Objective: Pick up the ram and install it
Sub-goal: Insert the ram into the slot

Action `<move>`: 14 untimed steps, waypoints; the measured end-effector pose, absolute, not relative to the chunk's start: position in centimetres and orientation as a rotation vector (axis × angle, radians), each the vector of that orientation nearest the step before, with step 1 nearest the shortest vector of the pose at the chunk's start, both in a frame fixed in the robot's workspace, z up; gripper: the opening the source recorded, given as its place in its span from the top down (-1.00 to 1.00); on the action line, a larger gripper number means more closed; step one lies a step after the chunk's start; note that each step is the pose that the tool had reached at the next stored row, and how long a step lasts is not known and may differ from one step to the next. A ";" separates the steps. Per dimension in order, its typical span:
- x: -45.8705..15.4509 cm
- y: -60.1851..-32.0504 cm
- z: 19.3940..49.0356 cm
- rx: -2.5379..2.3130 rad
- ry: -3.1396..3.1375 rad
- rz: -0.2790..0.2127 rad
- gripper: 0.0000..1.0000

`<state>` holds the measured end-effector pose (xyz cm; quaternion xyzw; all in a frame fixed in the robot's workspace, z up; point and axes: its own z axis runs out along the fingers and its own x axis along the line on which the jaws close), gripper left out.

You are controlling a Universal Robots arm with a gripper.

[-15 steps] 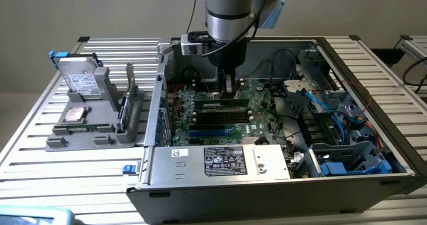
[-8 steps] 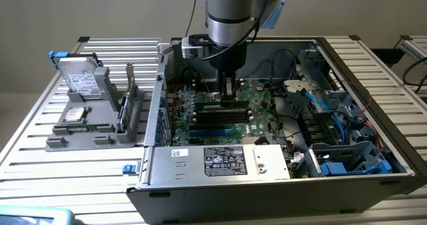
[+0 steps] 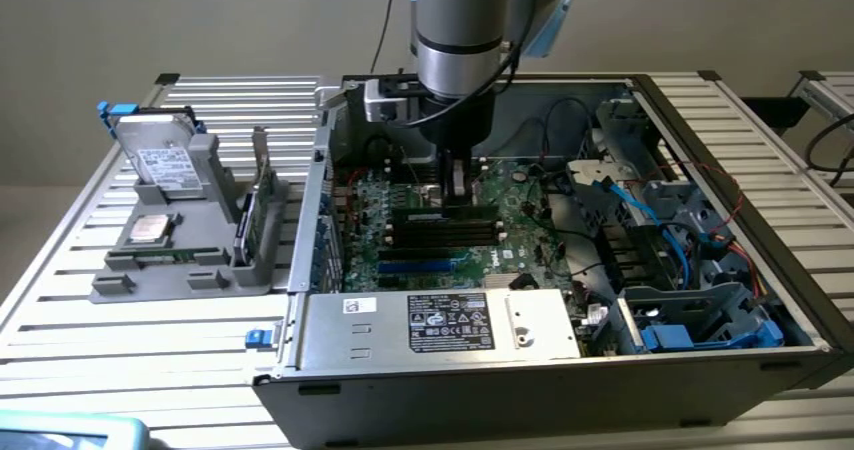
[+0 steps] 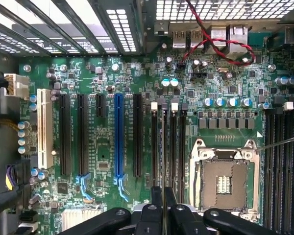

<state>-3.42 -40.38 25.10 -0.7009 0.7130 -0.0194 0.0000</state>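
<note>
Exterior: the claw (image 3: 458, 192) hangs low over the motherboard (image 3: 521, 192). Wrist: nearly closed, it nips the ram (image 4: 163, 147) edge-on, long axis parallel to the slots (image 4: 182, 147) ahead.

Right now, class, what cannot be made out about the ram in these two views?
1. Wrist view: the ram shows edge-on, so its flat faces are hidden.
2. Wrist view: whether it is seated yet cannot be told from straight above.
3. Exterior view: the ram's lower edge is hidden behind the gripper.
</note>
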 end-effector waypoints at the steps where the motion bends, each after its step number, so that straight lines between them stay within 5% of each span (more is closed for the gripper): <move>1: -3.4 -40.5 25.0 -2.200 2.242 -0.061 0.73; 14: -3.2 -40.7 23.9 -2.162 2.274 -0.054 0.73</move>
